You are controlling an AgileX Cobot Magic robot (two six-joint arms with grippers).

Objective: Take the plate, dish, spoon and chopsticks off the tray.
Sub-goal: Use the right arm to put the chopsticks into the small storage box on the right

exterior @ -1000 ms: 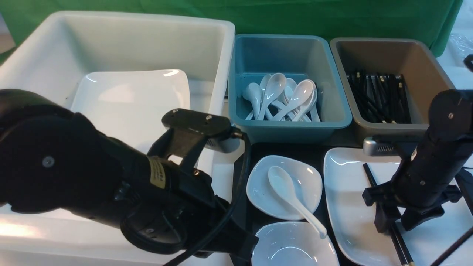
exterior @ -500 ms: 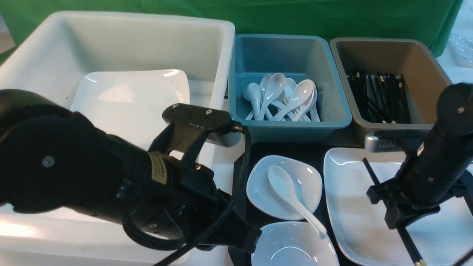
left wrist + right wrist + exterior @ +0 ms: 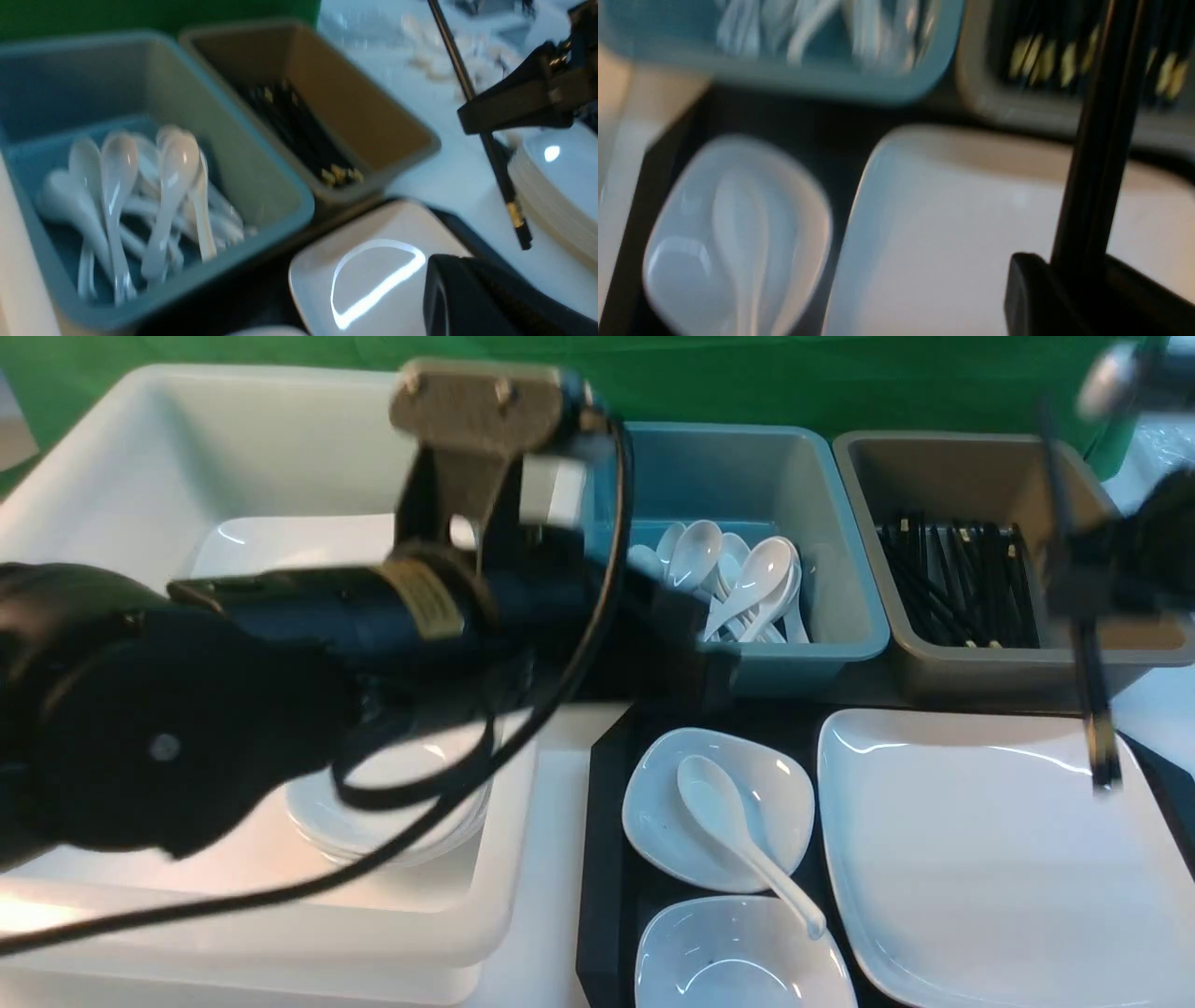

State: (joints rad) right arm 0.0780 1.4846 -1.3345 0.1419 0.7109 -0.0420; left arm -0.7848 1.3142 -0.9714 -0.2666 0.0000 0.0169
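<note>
My right gripper (image 3: 1088, 583) is clenched on the chopsticks (image 3: 1098, 728). They hang nearly upright through the jaws, the lower ends with their gold band pointing down over the far right corner of the plate (image 3: 980, 868), clear of it. Behind those jaws sits the brown bin (image 3: 971, 467), with more black sticks lying in it. The plate lies beneath the jaws on the tray (image 3: 605, 859), glossy and catching the room light.

My left gripper (image 3: 695, 649) is a dark blur at the near rim of the teal bin (image 3: 747, 467), and I cannot tell whether its jaws are parted or closed. Just beyond them the teal bin holds a heap of white spoons. Below them, on my side, the spoon (image 3: 724, 812) lies in a small dish (image 3: 667, 817), and its handle reaches over the rim onto a second dish (image 3: 738, 966). Both dishes sit on the tray's left part, beside the plate.

The tray rests on a white tabletop (image 3: 546, 859). Left of the left jaws a big white bin (image 3: 280, 429) holds a large plate and a stack of small dishes. A green cloth (image 3: 840, 378) hangs behind the bins. The left wrist view shows a stack of white plates (image 3: 556, 186) on the tabletop, just past the right jaws.
</note>
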